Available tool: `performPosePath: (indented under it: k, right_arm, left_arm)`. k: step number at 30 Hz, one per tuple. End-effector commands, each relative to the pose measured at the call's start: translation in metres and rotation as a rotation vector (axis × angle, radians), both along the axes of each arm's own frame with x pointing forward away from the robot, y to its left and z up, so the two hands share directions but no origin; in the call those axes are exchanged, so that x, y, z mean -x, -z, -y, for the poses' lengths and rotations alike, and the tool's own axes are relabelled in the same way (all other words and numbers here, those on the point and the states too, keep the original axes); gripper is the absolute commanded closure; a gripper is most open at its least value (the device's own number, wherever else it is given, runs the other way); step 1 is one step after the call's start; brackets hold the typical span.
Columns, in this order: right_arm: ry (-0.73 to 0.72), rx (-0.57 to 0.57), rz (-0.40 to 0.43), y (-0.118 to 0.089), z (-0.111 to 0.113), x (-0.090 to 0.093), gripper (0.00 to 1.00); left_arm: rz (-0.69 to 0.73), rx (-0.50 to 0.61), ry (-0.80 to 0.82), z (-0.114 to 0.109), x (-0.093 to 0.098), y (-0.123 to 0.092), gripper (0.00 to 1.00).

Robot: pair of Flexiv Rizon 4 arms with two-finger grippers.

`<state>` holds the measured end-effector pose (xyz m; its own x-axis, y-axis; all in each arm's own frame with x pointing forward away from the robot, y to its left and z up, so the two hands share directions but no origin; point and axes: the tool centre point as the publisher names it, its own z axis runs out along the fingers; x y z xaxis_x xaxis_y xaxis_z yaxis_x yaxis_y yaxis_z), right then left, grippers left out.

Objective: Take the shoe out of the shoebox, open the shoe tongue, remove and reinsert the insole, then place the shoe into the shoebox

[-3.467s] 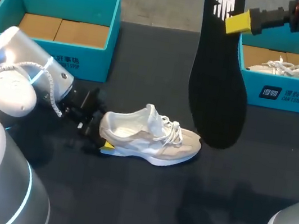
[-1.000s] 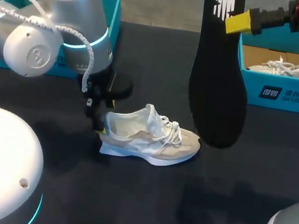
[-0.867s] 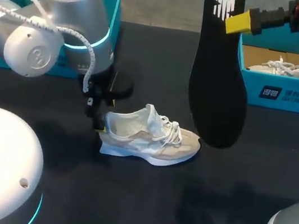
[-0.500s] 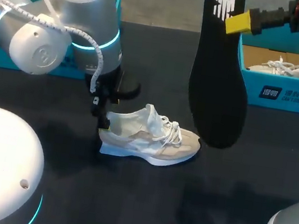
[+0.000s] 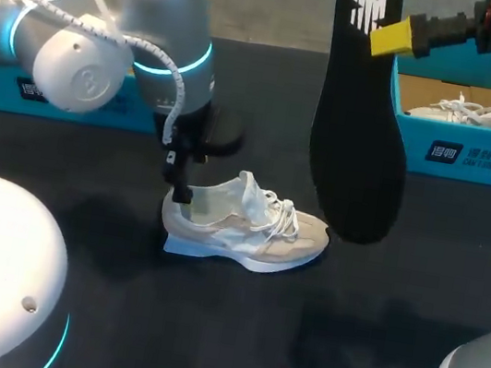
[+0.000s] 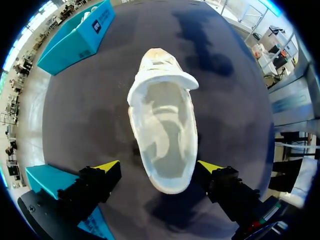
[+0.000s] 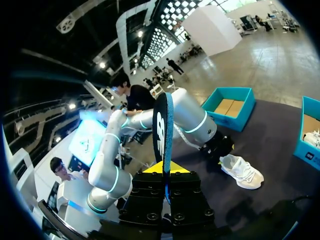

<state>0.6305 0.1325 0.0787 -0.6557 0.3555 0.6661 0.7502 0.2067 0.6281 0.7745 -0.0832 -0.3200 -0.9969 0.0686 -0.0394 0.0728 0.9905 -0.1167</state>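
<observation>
Left gripper [image 6: 159,166] is hovering, fingers spread wide either side of the heel of the beige mesh sneaker [image 5: 247,231] sitting on the black table [image 5: 231,331], probably to steady it, while right gripper [image 5: 395,37] is clamping the black foam insole [image 5: 356,146] aloft.

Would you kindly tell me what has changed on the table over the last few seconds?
The left arm swung up from beside the heel to above it; the left end effector now hangs open over the shoe, straddling its heel. The shoe barely shifted; the right end effector kept the insole aloft, unmoved.
</observation>
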Motion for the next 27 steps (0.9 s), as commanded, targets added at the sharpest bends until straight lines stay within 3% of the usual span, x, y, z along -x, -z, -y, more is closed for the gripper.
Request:
performPosePath:
  k: [1,11,27]
  right_arm:
    - [-0.001,0.005,-0.004,-0.001,-0.003,-0.002,1.0]
    - [-0.001,0.005,-0.004,-0.001,-0.003,-0.002,1.0]
    - [-0.001,0.005,-0.004,-0.001,-0.003,-0.002,1.0]
  left_arm:
    - [-0.019,-0.013,-0.008,0.017,-0.014,0.009,0.0]
    - [-0.043,-0.005,-0.011,0.048,-0.031,0.03,0.0]
    - [-0.095,0.016,0.036,0.064,-0.045,0.057,0.0]
